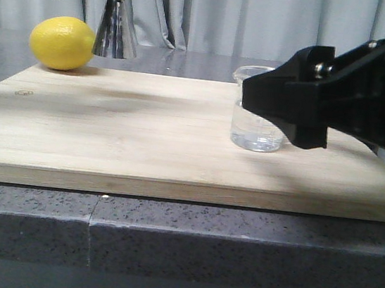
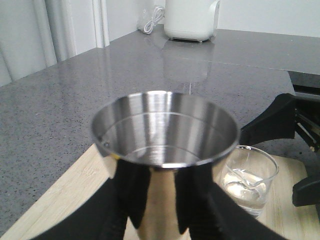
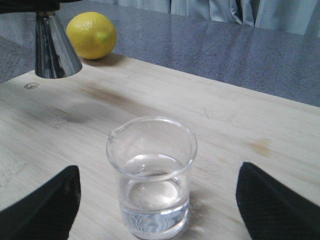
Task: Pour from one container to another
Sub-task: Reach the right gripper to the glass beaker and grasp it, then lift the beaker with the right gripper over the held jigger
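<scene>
- Right gripper stood spread wide at the right of the wooden board, its two black fingers flanking the glass beaker on either side and apart from it, so nothing was grasped yet.
- That beaker stood upright on the right part of the board, holding a little clear liquid in its bottom, with its pouring lip turned to the left.
- Left gripper was clenched on the steel jigger, holding it upright and raised above the far left of the board, its open cup looking empty.
- A lemon lay at the far left edge of the board, just beside the raised jigger.
- My judgement was that the step in hand was the grasp of the beaker: the fingers ought to be centred about the glass and brought in evenly at mid-height, lest one pad push it aside first.
- Smooth glass would likely slip, so the hold wanted firmness, and the lip should face the jigger for the pour.
</scene>
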You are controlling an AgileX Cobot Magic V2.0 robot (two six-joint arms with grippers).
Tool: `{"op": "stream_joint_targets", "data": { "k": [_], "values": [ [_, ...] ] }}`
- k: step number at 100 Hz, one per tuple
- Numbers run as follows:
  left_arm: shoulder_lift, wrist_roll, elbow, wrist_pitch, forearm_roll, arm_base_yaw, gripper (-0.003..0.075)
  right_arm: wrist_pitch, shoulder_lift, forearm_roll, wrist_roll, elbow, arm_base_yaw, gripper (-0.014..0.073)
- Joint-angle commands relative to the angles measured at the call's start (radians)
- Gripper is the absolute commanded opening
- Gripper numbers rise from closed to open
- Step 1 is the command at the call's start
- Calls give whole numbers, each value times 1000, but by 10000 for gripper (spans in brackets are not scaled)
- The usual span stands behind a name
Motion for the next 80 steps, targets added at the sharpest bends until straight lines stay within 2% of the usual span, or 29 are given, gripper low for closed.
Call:
{"op": "stream_joint_targets", "data": {
  "k": [1,36,59,80],
  "values": [
    [-43,-12,-30,84,-98,-10,206,-142,20,-5,2,-20,4,573],
    [-43,-12,-30,84,-98,-10,206,-313,159,-26,2,-20,4,573],
    [-43,-12,-30,84,-98,-10,206,-365,206,-28,48,-24,4,573],
    [-43,-12,-30,84,-98,-10,206,-354,227,-53,62,-46,4,552]
  ]
}}
